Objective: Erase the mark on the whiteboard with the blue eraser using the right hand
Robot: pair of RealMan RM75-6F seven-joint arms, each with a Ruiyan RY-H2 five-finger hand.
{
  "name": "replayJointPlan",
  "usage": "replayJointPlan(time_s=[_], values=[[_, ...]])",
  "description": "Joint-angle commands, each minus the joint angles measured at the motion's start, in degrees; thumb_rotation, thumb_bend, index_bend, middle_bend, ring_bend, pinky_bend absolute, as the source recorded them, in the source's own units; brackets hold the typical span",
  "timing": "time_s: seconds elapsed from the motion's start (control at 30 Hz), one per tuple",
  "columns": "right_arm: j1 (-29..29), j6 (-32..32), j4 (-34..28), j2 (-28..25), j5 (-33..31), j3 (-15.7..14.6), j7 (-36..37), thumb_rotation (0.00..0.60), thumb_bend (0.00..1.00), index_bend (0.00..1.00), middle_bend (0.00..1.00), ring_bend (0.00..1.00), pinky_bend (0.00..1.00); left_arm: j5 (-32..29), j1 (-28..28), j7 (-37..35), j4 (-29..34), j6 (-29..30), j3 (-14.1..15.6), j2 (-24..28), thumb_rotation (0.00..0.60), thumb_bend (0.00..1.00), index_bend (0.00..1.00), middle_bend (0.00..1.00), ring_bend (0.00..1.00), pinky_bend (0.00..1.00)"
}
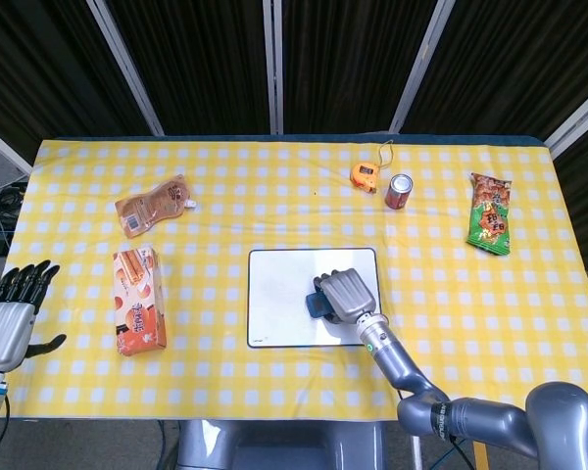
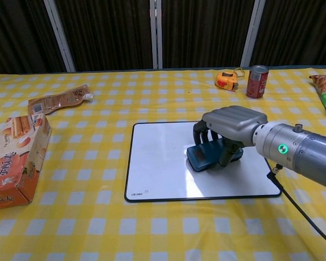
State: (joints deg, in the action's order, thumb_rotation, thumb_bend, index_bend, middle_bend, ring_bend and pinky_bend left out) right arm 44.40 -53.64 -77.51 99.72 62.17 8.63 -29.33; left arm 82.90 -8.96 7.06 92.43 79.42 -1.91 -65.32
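The whiteboard (image 1: 279, 304) (image 2: 157, 163) lies flat in the middle of the table, its white face showing no mark that I can make out. My right hand (image 1: 346, 293) (image 2: 228, 126) grips the blue eraser (image 1: 318, 307) (image 2: 204, 156) from above and presses it on the board's right-centre area. My left hand (image 1: 8, 318) hangs off the table's left edge in the head view, fingers apart and holding nothing.
An orange snack box (image 1: 138, 313) (image 2: 13, 160) and a brown pouch (image 1: 154, 205) (image 2: 57, 99) lie to the left. A tape measure (image 1: 364, 175) (image 2: 227, 80), a red can (image 1: 399, 191) (image 2: 257, 81) and a green snack bag (image 1: 490, 226) sit at the back right.
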Motion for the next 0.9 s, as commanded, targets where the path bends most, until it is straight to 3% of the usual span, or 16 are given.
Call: replayJointPlan(time_s=[0.03,0.5,0.9], values=[[0.1,0.0,0.2,0.3,-0.1,0.0,-0.3,0.600,0.18,0.83,0.70,0.72,0.74,-0.1,0.0,-0.1,0.0,-0.1,0.0,0.0,0.600,0.00,0.00,0.00,0.00,0.00],[-1.0,-1.6,9.3,1.1,-4.4,1.7,-2.1,0.600,0.18,0.83,0.70,0.72,0.74,-0.4,-0.2,-0.3,-0.3,-0.4,-0.2,0.0,0.600,0.00,0.00,0.00,0.00,0.00],[-2.8,-2.3,6.9,-2.1,-3.6,1.0,-1.2,0.600,0.18,0.83,0.70,0.72,0.74,0.0,-0.2,0.4,0.1,0.0,-0.1,-0.1,0.600,0.00,0.00,0.00,0.00,0.00]])
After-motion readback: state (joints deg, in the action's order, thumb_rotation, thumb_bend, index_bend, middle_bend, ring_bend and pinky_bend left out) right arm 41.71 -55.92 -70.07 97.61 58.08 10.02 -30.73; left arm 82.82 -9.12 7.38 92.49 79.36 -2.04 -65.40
